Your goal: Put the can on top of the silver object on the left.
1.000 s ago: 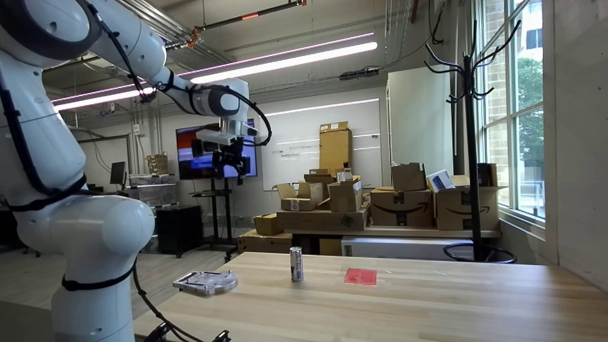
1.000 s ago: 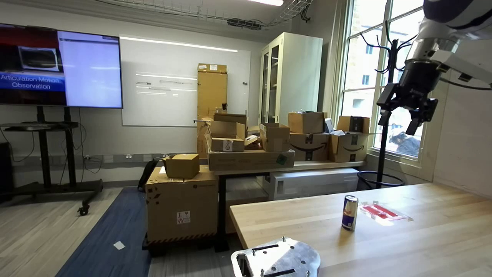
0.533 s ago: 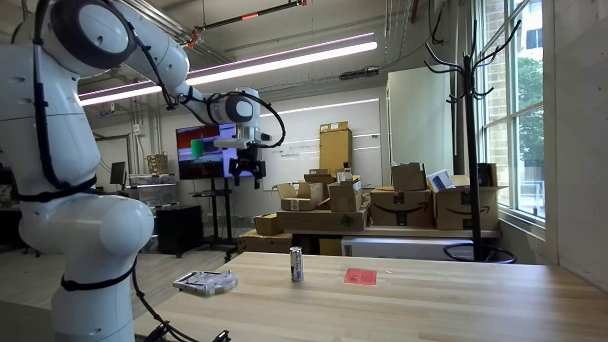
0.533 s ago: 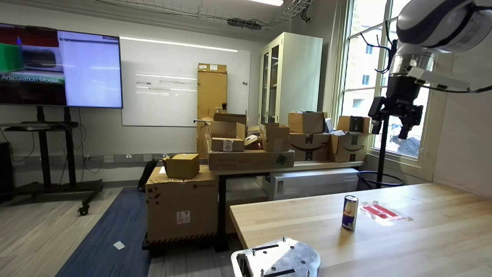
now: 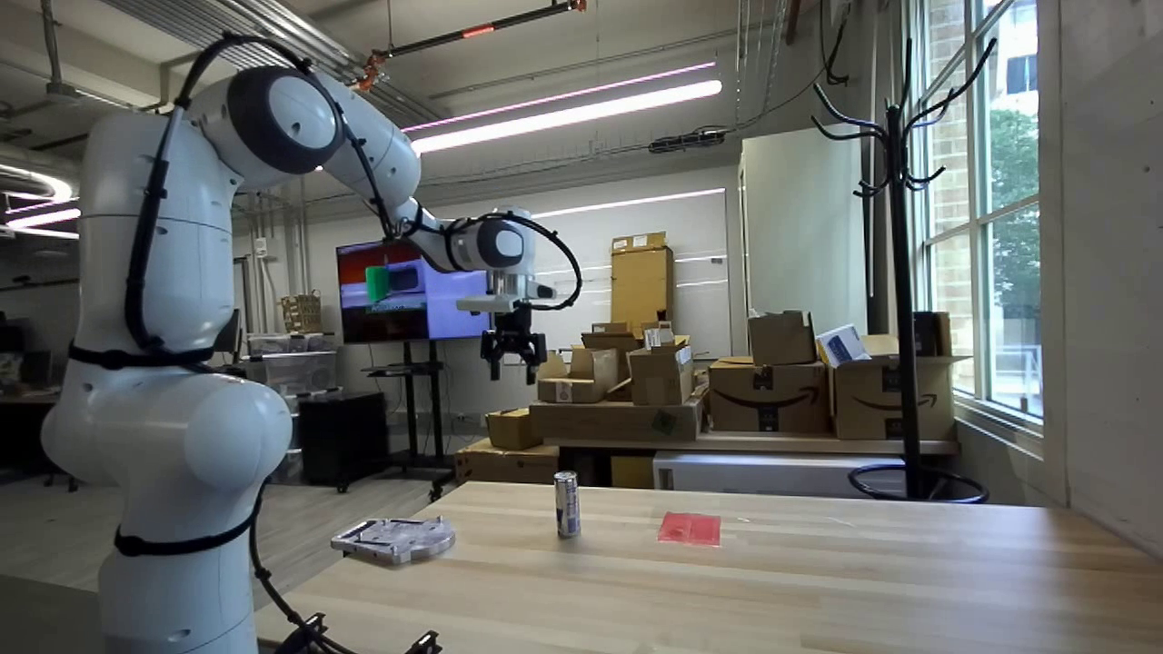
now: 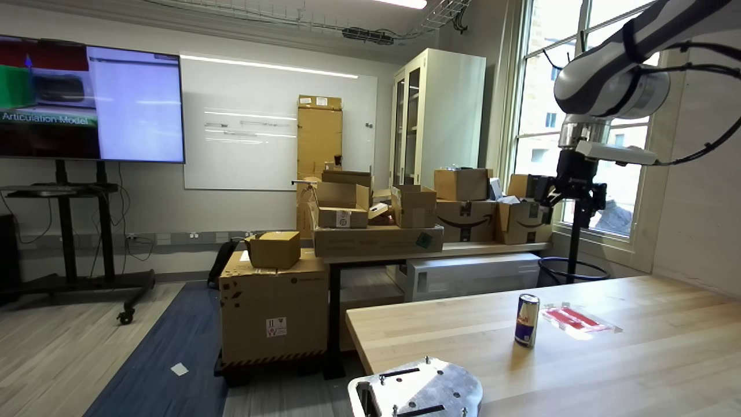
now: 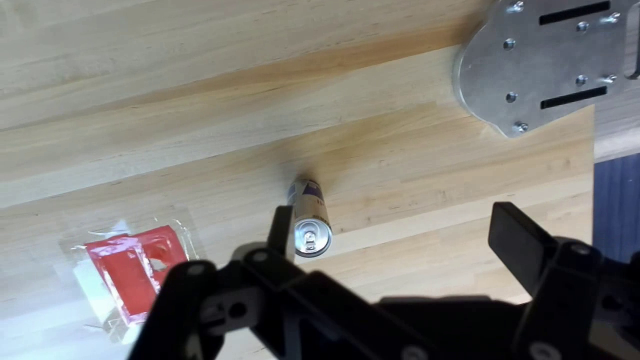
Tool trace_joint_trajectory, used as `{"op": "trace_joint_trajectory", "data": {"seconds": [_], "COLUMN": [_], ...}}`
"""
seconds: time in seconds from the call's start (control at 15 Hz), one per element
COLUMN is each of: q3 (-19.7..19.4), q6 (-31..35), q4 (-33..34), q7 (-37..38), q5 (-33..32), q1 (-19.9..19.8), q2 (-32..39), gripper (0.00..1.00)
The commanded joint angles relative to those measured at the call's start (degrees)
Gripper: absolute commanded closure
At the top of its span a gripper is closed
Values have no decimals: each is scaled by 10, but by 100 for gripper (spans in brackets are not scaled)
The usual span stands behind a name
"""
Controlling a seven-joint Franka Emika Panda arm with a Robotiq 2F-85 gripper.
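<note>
The can stands upright on the wooden table, slim, silver and blue in an exterior view. The silver object is a low metal plate with slots and bolts at the table's edge; it also shows in an exterior view and at top right in the wrist view. My gripper is open and empty, pointing down, well above the table. In the wrist view, the can's lid shows just beside the left finger, which hides a little of it; the gripper is far above it.
A flat red packet lies on the table beside the can, on the side away from the plate. A black coat rack and cardboard boxes stand behind the table. Black cables run along the arm and near its base.
My arm has swung over the table and come lower, bringing the open gripper closer to the can and pointing straighter down. The can, the plate and the red packet have not moved.
</note>
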Motion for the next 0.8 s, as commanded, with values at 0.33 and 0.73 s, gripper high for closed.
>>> {"op": "trace_joint_trajectory", "data": {"seconds": [0.33, 0.73], "q3": [-2, 5], "q6": [50, 70], "q4": [120, 188], "q7": [10, 18], "q5": [31, 30], "q1": [-48, -51], "q2": [173, 255], "gripper": [0, 0]}}
